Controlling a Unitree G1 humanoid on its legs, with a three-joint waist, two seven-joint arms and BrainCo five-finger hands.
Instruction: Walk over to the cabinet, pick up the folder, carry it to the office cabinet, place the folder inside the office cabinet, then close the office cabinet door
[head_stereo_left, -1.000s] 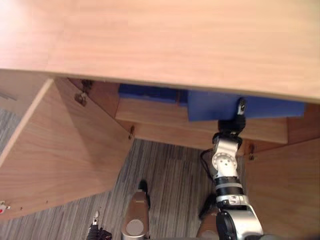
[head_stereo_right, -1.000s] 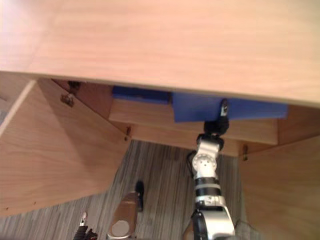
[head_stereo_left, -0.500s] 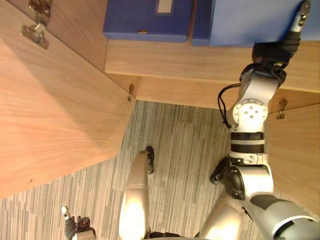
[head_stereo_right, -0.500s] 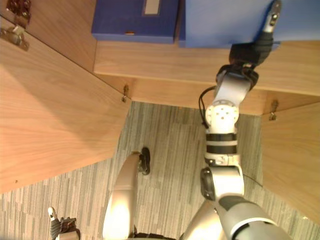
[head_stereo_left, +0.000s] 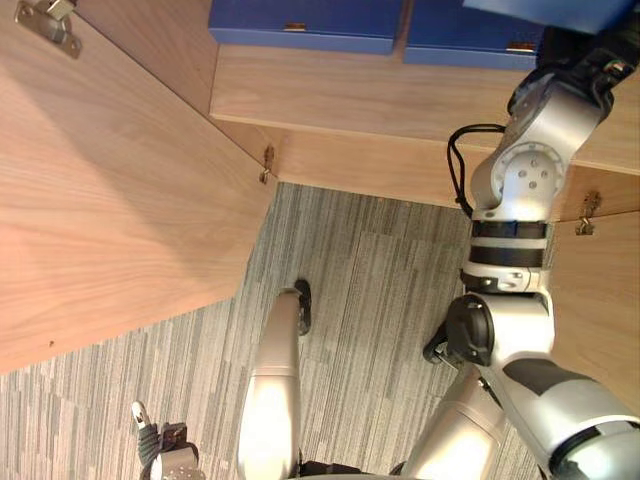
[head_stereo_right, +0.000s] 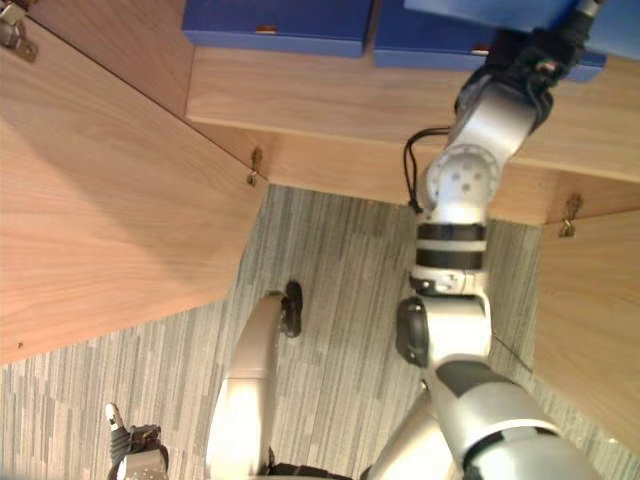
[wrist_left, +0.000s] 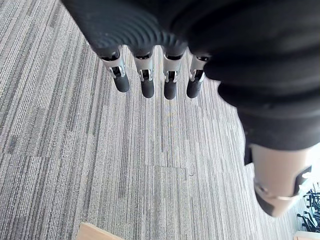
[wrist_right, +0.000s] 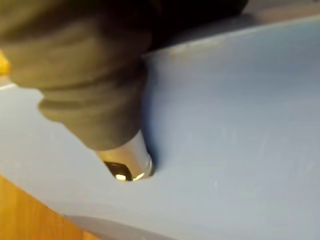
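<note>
- Blue folder (wrist_right: 240, 125) pinched under the right hand's (wrist_right: 100, 100) thumb; fingers beneath hidden.
- Risk: a shallow pinch slips, or the folder snags the stored folders (head_stereo_left: 300, 20) on the shelf (head_stereo_left: 350, 95).
- Left hand (wrist_left: 147, 82) hangs, fingers straight.

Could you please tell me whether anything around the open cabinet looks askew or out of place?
Only the blue folder in the right hand stands out. It hangs at an angle over one of two darker blue folders lying on the shelf, not yet laid down. Nothing looks damaged.
</note>
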